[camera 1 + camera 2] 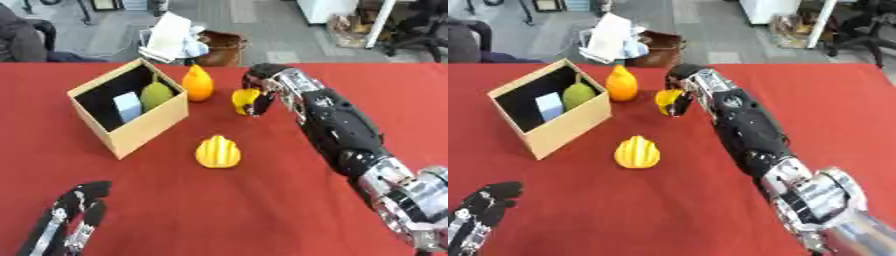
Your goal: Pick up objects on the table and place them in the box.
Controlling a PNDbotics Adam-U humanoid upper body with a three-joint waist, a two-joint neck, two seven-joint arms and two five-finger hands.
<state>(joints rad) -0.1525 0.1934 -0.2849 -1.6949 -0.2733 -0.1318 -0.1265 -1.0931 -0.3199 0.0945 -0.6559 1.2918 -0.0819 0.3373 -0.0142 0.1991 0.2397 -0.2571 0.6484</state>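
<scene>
An open cardboard box (144, 127) stands at the left of the red table, holding a green pear (156, 94) and a pale blue block (128, 106). An orange pear-shaped fruit (198, 83) stands just right of the box. My right hand (263, 90) reaches in from the lower right, its fingers curled round a small yellow object (245, 100) to the right of the orange fruit. A yellow ribbed pumpkin-like object (218, 152) lies on the cloth nearer to me. My left hand (68, 220) rests open at the lower left corner.
The red table (219, 210) runs wide on all sides. Beyond its far edge stand a brown basket (222, 47) and a white bag (169, 36) on the floor, with chairs at the far corners.
</scene>
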